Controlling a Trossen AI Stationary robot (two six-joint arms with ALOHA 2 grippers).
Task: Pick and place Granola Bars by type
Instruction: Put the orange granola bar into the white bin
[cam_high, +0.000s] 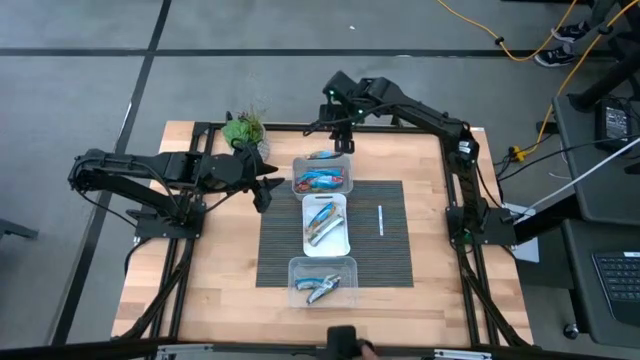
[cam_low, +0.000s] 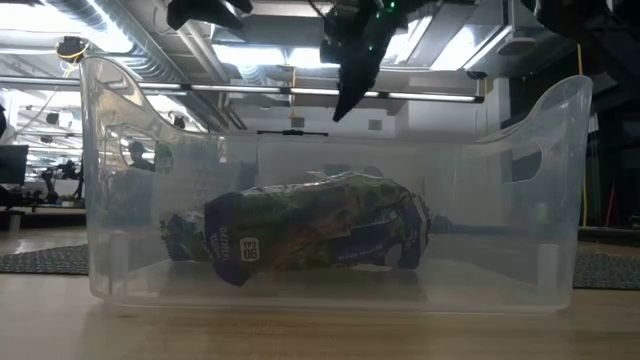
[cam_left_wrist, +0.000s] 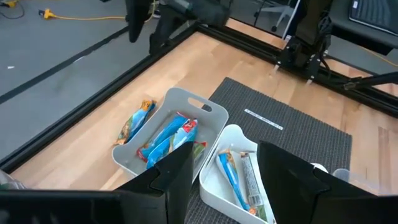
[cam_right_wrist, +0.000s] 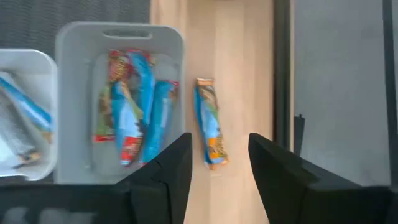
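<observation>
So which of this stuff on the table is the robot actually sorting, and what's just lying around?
Part of the job:
- granola bars in the far tub
- loose granola bar on the wood beside that tub
- bars in the middle tub and near tub
- right gripper, open over the loose bar

Lying about:
- thin white stick on the dark mat
- small green plant

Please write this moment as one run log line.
right gripper: open, above loose granola bar | left gripper: open, empty, waiting beside far tub
</observation>
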